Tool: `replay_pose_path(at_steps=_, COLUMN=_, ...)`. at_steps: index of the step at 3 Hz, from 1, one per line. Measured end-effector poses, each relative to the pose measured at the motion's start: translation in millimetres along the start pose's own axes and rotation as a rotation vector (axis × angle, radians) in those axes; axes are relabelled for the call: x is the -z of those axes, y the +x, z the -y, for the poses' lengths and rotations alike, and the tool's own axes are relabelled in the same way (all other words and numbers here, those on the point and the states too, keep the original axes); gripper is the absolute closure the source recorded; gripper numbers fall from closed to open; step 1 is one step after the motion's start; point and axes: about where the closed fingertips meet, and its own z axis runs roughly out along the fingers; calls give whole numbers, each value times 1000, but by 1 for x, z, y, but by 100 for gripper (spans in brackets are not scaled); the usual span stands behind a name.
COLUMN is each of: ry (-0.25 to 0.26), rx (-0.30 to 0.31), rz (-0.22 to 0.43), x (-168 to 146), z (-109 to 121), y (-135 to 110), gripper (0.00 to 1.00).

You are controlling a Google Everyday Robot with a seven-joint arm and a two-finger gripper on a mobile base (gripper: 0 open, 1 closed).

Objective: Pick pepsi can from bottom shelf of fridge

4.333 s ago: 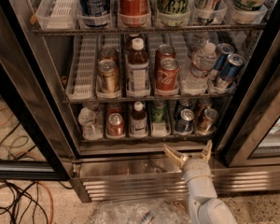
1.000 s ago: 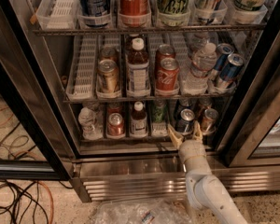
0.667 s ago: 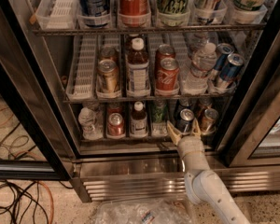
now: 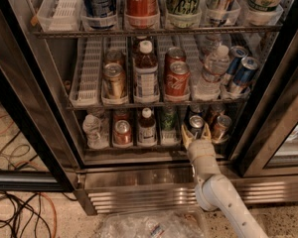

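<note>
Gripper [image 4: 196, 134] at front of the fridge's [image 4: 139, 193] bottom shelf [image 4: 102, 148], fingers spread apart either side of pepsi can [image 4: 195, 122]. Can upright, copper-brown can [image 4: 221, 127] just beside it.

Lab-like | drinks fridge [image 4: 139, 192], floor cables [image 4: 20, 217] | tool [image 4: 196, 133] at bottom shelf [image 4: 159, 147]

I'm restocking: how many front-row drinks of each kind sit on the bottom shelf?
Cans: 3 (red can, pepsi can, copper can)
Bottles: 2 (water bottle, white-capped bottle)
Green drink, kind unclear: 1
Total: 6
The gripper, open, flanks the pepsi can.
</note>
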Motion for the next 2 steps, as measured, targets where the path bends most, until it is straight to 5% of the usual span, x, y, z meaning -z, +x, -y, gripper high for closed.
replay_pose_path(at_steps=2, ry=-2, rx=-8, rz=4, x=5, z=0, y=-5, gripper=100)
